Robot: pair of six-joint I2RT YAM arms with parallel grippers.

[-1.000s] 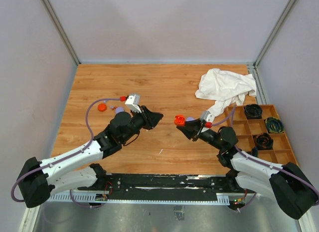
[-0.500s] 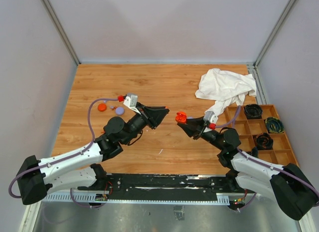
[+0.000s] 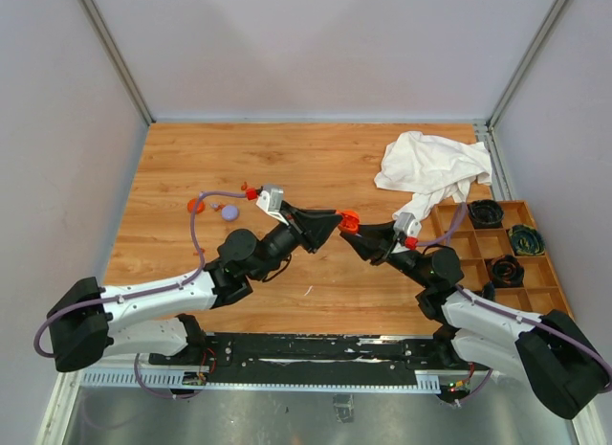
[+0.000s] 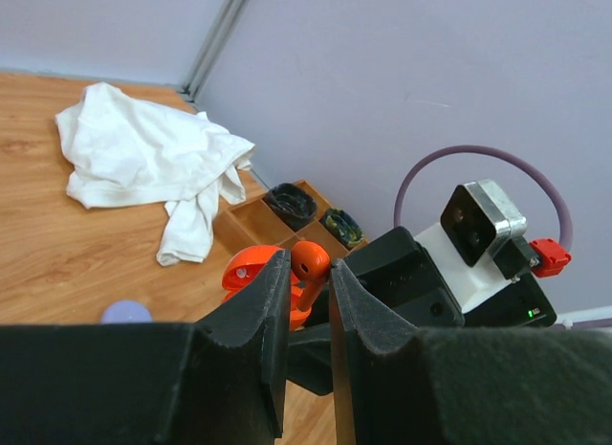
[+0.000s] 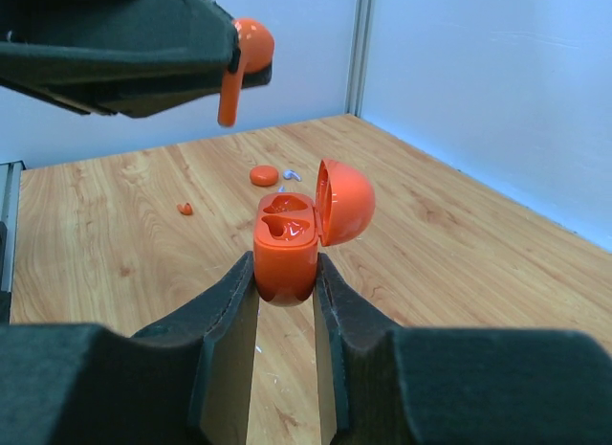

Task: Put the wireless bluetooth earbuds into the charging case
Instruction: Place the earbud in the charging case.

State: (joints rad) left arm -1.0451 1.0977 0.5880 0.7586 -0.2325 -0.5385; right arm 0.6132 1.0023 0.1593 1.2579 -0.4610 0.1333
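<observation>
My left gripper (image 4: 309, 265) is shut on an orange-red earbud (image 4: 312, 257), held by its head with the stem hanging down. My right gripper (image 5: 285, 278) is shut on the orange-red charging case (image 5: 285, 244), upright with its lid open and both sockets empty. In the right wrist view the earbud (image 5: 241, 57) hangs above and to the left of the case, apart from it. In the top view the left gripper (image 3: 335, 222) meets the case (image 3: 349, 220) at mid-table. Another tiny orange-red piece (image 5: 185, 208) lies on the table.
An orange-red disc (image 3: 196, 205) and a lavender disc (image 3: 229, 212) lie at the left of the table. A crumpled white cloth (image 3: 430, 167) lies at the back right. A wooden compartment tray (image 3: 466, 244) with black cable coils stands at the right edge.
My left arm has reached to the right with the earbud, from about mid-left to right beside the case. The right gripper with the case has barely moved.
</observation>
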